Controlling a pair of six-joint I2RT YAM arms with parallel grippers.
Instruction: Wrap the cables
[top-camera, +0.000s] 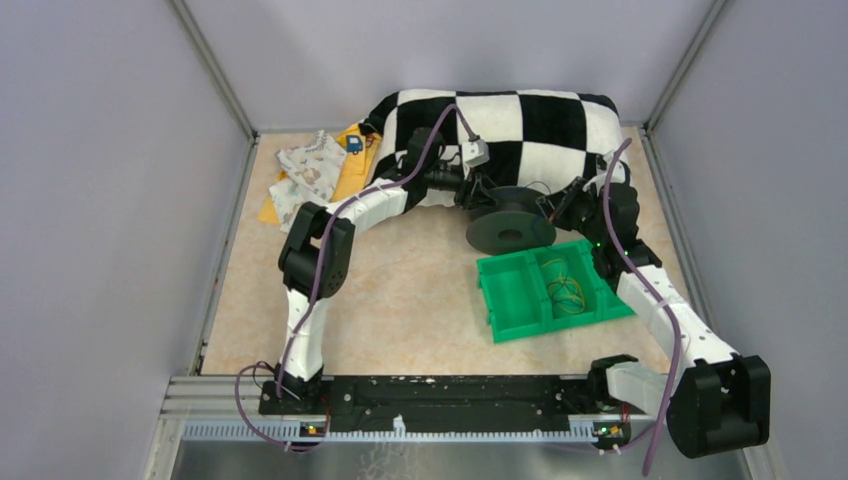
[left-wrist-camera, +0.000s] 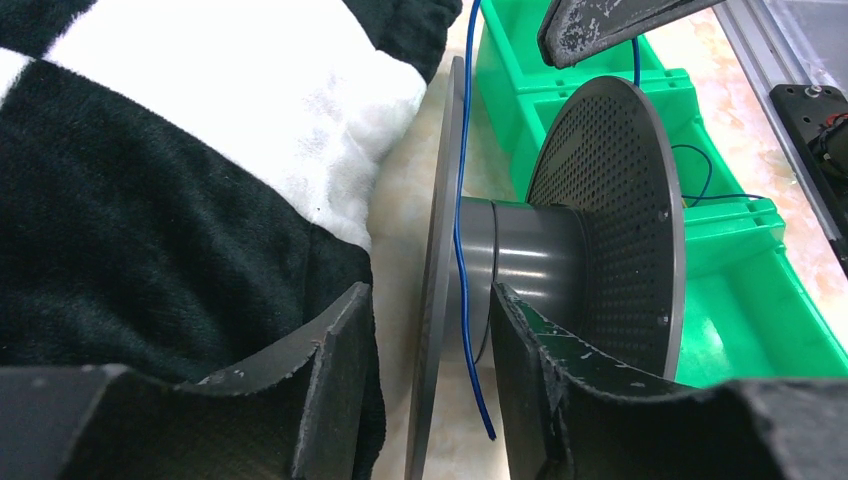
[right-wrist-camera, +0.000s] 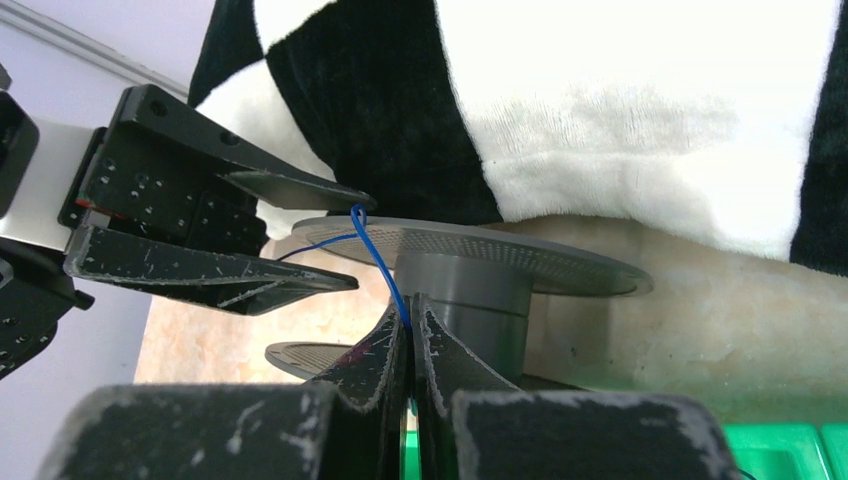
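My right tool is closed, pinching the thin blue cable at the fingertips, just beside the spool hub. The cable runs from the pinch up over the flange edge. My left tool is open, with its fingers straddling one flange and the cable hanging in the gap. The spool sits on the counter between the checkered blanket and the green tray. Its axis is tilted, and the holed flange faces the top camera.

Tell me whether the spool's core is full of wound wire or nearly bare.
Nearly bare. In the left wrist view the spool shows a smooth grey core, with only a single strand of blue wire crossing it.
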